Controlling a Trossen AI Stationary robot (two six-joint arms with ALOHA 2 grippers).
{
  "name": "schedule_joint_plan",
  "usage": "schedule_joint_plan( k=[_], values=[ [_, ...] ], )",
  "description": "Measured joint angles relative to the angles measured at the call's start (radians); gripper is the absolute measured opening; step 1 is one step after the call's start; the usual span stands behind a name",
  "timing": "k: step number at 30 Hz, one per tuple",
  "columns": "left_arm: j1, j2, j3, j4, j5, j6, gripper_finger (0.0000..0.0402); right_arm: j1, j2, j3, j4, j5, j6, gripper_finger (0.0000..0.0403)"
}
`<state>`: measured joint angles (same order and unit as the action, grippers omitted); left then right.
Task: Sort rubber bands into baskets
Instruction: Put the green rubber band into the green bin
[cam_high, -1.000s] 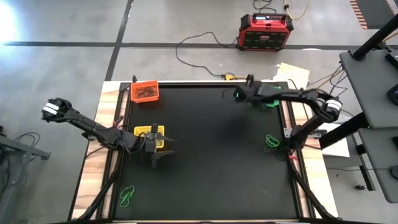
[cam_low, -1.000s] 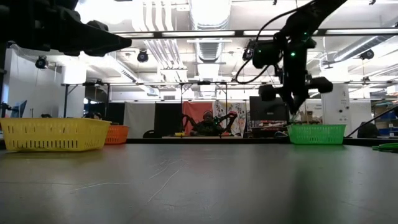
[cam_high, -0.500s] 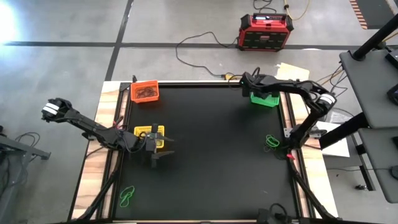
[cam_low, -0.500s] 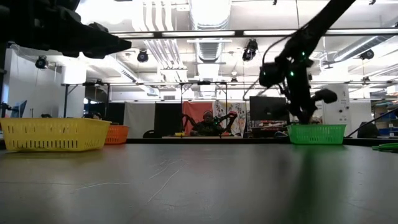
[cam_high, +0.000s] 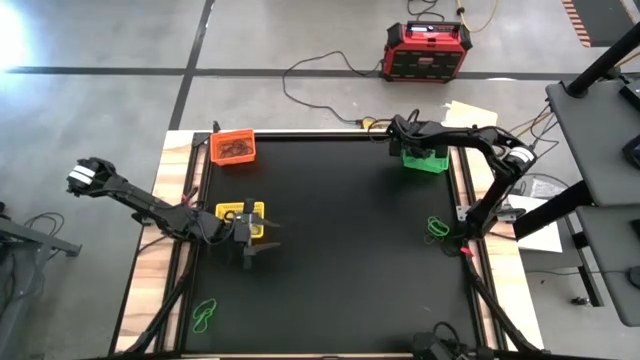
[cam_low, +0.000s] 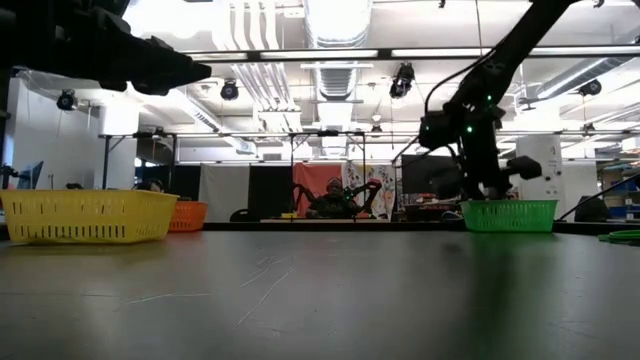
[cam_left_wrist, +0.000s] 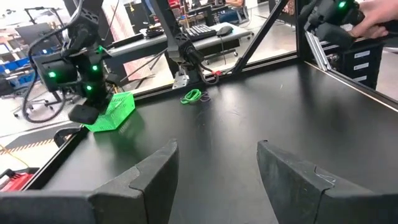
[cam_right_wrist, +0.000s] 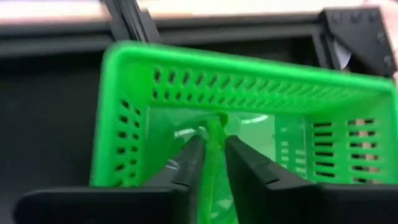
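Observation:
The green basket (cam_high: 425, 158) stands at the table's far right corner. My right gripper (cam_right_wrist: 214, 155) hovers over its open top, pointing steeply down, shut on a green rubber band (cam_right_wrist: 215, 134). Beside the yellow basket (cam_high: 240, 213) at mid left, my left gripper (cam_left_wrist: 217, 165) stands open with nothing between its fingers. The orange basket (cam_high: 233, 147) at the far left holds dark bands. Loose green bands lie on the table near the right edge (cam_high: 437, 227) and at the near left (cam_high: 204, 316). My right gripper pinches a green rubber band between its two fingers (cam_right_wrist: 189, 158), and a strand of it (cam_right_wrist: 216, 127) sticks out past the fingertips. The fingers slant down from above. The band is clear of the table and reaches into the green basket's hollow.
A red-and-black box (cam_high: 427, 50) with cables sits on the floor beyond the far edge. Papers (cam_high: 470, 118) lie off the far right corner. A person's hand (cam_left_wrist: 380, 18) shows past the table's near edge. Bare black mat fills the table's middle.
My right gripper has gone slightly down over the green basket's open top, carrying the green band with it.

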<state>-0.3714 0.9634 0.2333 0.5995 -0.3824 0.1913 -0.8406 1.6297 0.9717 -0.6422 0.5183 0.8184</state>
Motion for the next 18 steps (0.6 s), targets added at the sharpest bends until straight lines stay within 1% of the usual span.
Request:
schedule_joint_plan(
  k=[5, 9, 11, 14, 16, 18],
  values=[
    [0.0, 0.0, 0.0, 0.001, 0.0, 0.001, 0.0201, 0.012, -0.062, 0.031, 0.001, 0.003, -0.042, 0.0122],
    [0.0, 0.0, 0.0, 0.0, 0.0, 0.007, 0.0201, 0.08, -0.13, 0.061, -0.039, -0.001, -0.101, 0.0164],
    [0.0, 0.0, 0.0, 0.0, 0.0, 0.011, 0.0201, 0.14, -0.174, 0.076, -0.062, -0.002, -0.13, 0.018],
    [0.0, 0.0, 0.0, 0.0, 0.0, 0.013, 0.0201, 0.274, -0.251, 0.092, -0.098, -0.009, -0.131, 0.0195],
    [0.0, 0.0, 0.0, 0.0, 0.0, 0.017, 0.0201, 0.369, -0.291, 0.094, -0.16, -0.084, -0.086, 0.0198],
    [0.0, 0.0, 0.0, 0.0, 0.0, 0.028, 0.0201, 0.459, -0.314, 0.094, -0.266, -0.188, 0.022, 0.0196]
  ],
)
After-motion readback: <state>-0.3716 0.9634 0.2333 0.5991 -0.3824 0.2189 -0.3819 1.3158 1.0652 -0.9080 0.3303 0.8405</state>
